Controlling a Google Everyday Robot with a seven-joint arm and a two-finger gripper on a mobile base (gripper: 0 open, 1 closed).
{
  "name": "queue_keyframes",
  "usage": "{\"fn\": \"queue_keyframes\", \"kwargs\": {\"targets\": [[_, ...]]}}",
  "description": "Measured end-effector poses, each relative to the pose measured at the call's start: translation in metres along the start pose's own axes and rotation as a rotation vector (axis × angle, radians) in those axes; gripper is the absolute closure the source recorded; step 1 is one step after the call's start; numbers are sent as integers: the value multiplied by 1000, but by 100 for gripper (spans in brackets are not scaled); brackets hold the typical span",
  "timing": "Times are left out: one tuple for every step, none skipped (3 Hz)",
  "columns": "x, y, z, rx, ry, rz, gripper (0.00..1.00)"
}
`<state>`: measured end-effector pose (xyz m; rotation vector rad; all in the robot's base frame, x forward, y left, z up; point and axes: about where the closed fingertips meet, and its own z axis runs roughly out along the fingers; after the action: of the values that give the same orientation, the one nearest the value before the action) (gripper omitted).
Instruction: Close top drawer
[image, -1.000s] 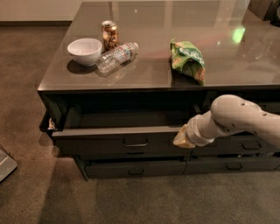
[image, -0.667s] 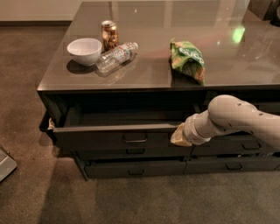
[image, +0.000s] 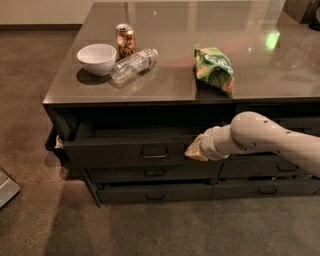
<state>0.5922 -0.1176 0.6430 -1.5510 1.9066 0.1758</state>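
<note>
The top drawer (image: 125, 150) is a wide, shallow dark grey drawer with a small central bar handle (image: 154, 153). It stands partly pulled out from the cabinet under the tabletop. My gripper (image: 194, 150) sits at the end of my pale arm, which comes in from the right. It rests against the right end of the drawer's front. The yellowish gripper tip is all that shows.
On the glossy tabletop (image: 260, 75) stand a white bowl (image: 97, 58), a can (image: 125, 40), a lying plastic bottle (image: 132, 65) and a green chip bag (image: 216, 69). Two like drawers (image: 155, 173) lie below; more drawers (image: 270, 189) are at right. Brown floor lies around.
The drawer front has moved back toward the cabinet, and my gripper has moved with it, staying at its right end.
</note>
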Motion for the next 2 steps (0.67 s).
{"fn": "queue_keyframes", "kwargs": {"targets": [[-11,-6,6,30,-35,3,12],[-12,-2,5,35,-40,4,0]]}}
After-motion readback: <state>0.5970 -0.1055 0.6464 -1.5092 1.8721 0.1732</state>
